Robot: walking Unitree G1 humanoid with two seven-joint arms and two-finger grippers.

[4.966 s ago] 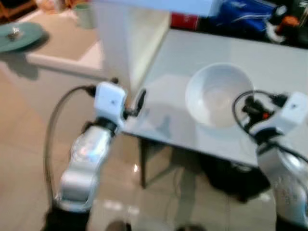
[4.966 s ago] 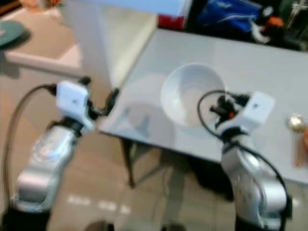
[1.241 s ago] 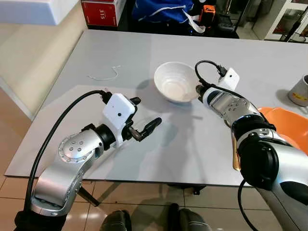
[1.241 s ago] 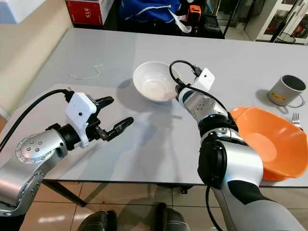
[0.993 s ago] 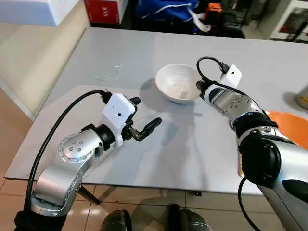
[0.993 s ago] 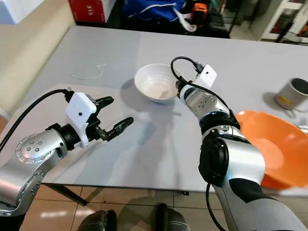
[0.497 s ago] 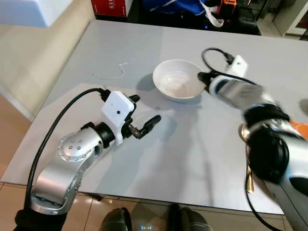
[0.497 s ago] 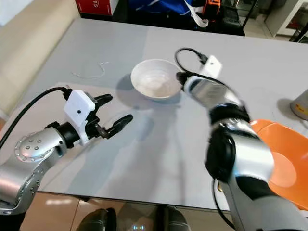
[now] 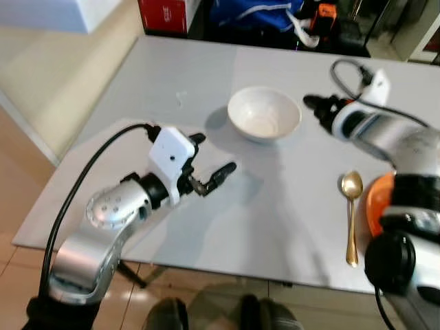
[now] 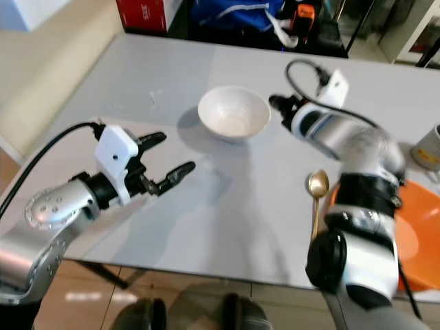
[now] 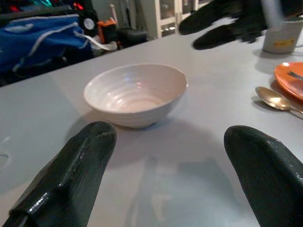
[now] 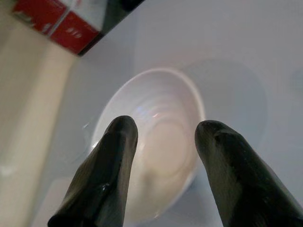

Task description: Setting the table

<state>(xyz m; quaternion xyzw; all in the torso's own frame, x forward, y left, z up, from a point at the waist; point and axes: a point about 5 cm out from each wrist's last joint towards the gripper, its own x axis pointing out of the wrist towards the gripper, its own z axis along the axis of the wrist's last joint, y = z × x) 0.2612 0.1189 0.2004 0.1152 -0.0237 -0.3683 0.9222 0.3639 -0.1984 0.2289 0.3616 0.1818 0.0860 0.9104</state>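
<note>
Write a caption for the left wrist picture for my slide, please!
Open left hand faces the empty white bowl on the grey table, gold spoon nearby.

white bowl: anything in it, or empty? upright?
Empty and upright. The white bowl sits on its base on the grey table, rim up; its inside shows bare white in the left wrist view, with nothing in it.

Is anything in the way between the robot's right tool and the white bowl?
No, nothing visible. The right tool, open, sits just beside the white bowl, with only bare table between them.
</note>
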